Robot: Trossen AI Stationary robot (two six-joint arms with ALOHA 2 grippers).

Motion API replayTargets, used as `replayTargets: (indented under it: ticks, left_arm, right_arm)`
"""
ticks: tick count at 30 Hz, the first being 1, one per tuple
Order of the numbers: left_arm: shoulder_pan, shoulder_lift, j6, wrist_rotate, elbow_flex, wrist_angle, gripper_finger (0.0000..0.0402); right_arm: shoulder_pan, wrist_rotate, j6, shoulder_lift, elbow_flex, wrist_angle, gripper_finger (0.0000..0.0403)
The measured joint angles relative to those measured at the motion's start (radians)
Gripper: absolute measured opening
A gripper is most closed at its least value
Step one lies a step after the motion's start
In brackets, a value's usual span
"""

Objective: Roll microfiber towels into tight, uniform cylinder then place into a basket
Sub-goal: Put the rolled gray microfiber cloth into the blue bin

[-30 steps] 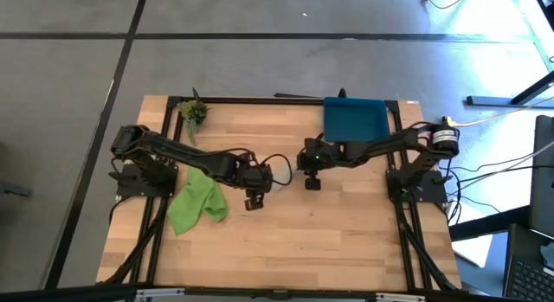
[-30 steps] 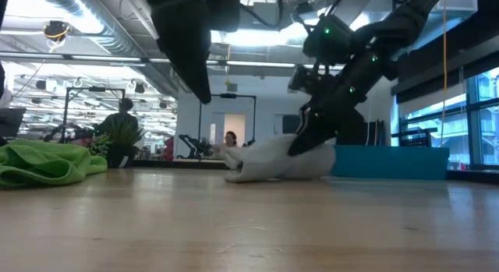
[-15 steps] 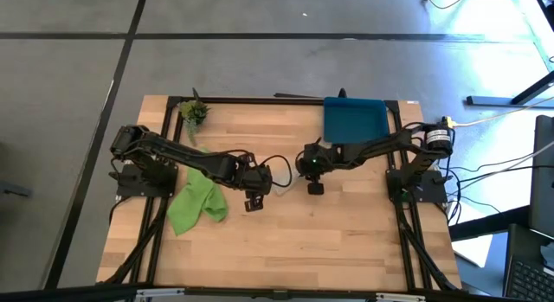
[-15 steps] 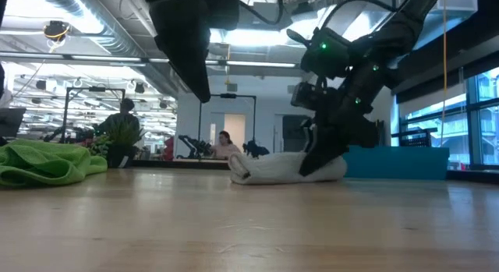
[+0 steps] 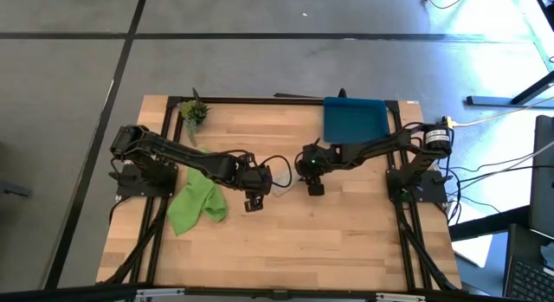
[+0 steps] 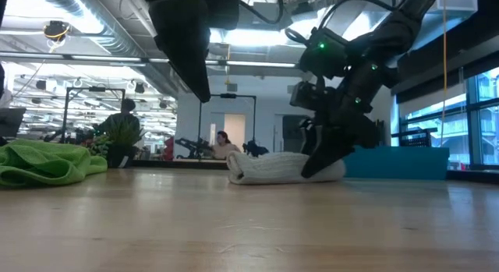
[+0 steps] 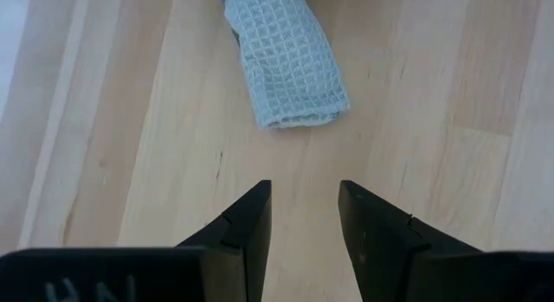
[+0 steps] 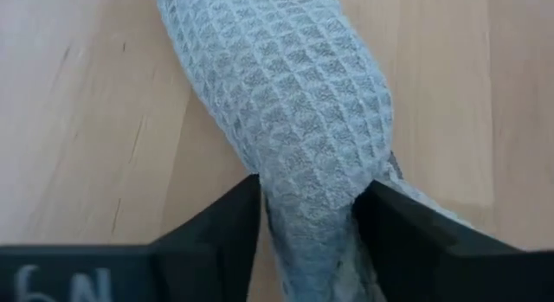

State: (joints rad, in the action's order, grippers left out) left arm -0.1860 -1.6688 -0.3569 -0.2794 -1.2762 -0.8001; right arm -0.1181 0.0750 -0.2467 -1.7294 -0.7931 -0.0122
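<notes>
The grey towel (image 6: 284, 167) is rolled into a cylinder and lies on its side on the wooden table, mid-table; it also shows in the left wrist view (image 7: 290, 68). My right gripper (image 6: 321, 159) is opening at its right end. My left gripper (image 5: 253, 201) is open and empty, above the table just left of the roll, its fingers (image 7: 251, 220) pointing at the roll's free end. The lime green towel (image 5: 195, 202) lies crumpled on the table at the left. The dark-blue basket (image 5: 355, 118) stands at the far right. My right gripper (image 8: 307, 194) is letting go of the grey roll near its right end (image 8: 303, 176), opening its two fingers, which lie across the roll. The fingers come from above, slanting down from the table's right. The roll bulges between them and lies level on the table.
A small potted plant (image 5: 194, 112) stands at the far left corner. Dark frame rails run along the table's left and right sides. Bare wood lies in front of both grippers toward the near edge.
My right gripper has gone down a little with the roll's right end. The roll was tilted, that end raised off the table; now it lies level along the table. My left gripper has kept still.
</notes>
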Motion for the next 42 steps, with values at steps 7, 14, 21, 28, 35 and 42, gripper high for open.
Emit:
replayTargets:
  ticks: [7, 14, 21, 28, 35, 42]
  left_arm:
    - [0.000, 0.000, 0.000, 0.000, 0.000, 0.000, 0.0125]
    - [0.000, 0.000, 0.000, 0.000, 0.000, 0.000, 0.0125]
    - [0.000, 0.000, 0.000, 0.000, 0.000, 0.000, 0.0125]
    - [0.000, 0.000, 0.008, 0.005, 0.000, -0.001, 0.0125]
    - [-0.022, 0.000, 0.073, -0.003, 0.000, -0.022, 0.0125]
    - [-0.028, 0.023, 0.089, -0.034, 0.004, -0.016, 0.0125]
  right_arm:
    - [0.012, -0.002, -0.049, -0.001, -0.088, -0.113, 0.0247]
    - [0.012, -0.002, -0.077, -0.001, -0.174, -0.242, 0.0263]
    - [0.011, -0.002, -0.120, 0.000, -0.177, -0.245, 0.0262]
    - [0.011, -0.002, -0.132, 0.000, -0.178, -0.245, 0.0262]
    - [0.011, -0.003, -0.126, 0.084, -0.177, -0.319, 0.0262]
    - [0.011, -0.001, -0.123, 0.208, -0.178, -0.368, 0.0261]
